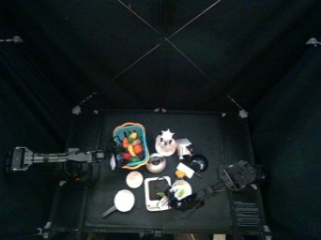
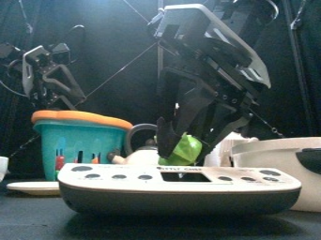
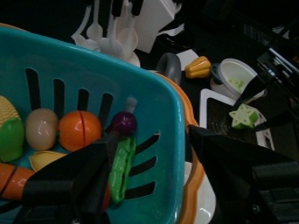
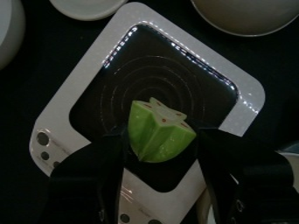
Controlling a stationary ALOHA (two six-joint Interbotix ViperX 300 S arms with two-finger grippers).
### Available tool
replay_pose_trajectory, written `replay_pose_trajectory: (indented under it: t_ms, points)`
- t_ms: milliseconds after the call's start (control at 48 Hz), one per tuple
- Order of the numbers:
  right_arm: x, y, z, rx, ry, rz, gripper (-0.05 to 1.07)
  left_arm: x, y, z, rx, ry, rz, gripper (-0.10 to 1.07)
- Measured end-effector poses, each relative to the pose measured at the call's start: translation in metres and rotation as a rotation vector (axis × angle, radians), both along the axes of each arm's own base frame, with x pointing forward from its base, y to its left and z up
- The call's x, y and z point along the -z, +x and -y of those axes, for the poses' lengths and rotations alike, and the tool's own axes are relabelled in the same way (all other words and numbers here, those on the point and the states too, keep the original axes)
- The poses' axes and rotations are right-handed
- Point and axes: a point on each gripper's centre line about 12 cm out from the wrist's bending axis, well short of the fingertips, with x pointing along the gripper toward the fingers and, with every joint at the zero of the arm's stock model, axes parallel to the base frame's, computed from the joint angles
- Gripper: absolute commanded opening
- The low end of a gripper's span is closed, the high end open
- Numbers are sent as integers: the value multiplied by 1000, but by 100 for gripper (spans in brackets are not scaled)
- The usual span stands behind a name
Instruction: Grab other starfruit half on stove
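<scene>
Straddling the starfruit half [image 4: 160, 131] on the stove [image 4: 82, 92], the right gripper [image 4: 160, 149] stands spread, unclamped. Closing and lifting remain (left gripper [image 3: 146, 171] idles released over the basket [image 3: 70, 79]).

My right fingers [image 4: 158, 179] stand either side of the starfruit half [image 4: 162, 130], which sits on the stove's [image 4: 82, 96] dark cooking plate; the plate around the fruit is bare, so nothing blocks my fingers there. The stove lies near the counter's [image 1: 213, 141] front edge. Close beside it crowd a plate [image 4: 87, 7] and a bowl [image 4: 251, 13]. Toward the left edge, the teal basket [image 2: 78, 141] stands tall, with my left arm [image 1: 51, 159] resting beside it.
</scene>
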Motion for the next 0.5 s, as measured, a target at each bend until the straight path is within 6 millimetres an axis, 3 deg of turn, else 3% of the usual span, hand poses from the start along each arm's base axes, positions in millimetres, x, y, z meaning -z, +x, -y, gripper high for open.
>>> replay_pose_trajectory:
  t_ms: [500]
  points:
    - [-19, 0, 6, -17, -76, 39, 58, 0, 0, 0, 1, -1, 0, 98]
